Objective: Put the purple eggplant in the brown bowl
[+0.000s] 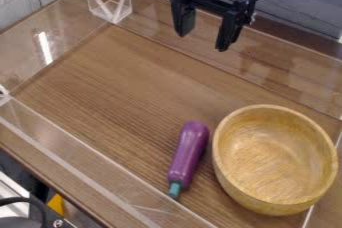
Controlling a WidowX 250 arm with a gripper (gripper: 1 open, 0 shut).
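Observation:
The purple eggplant [187, 155] lies on the wooden table near the front, its teal stem tip pointing toward the front edge. Just right of it, almost touching, sits the brown bowl [277, 159], wide, shallow and empty. My gripper [203, 30] hangs at the back of the table, well above and behind both, its dark fingers [227, 32] spread apart with nothing between them.
Clear acrylic walls [80, 157] border the table [120, 92] on the left and front. A small clear stand [110, 5] sits at the back left corner.

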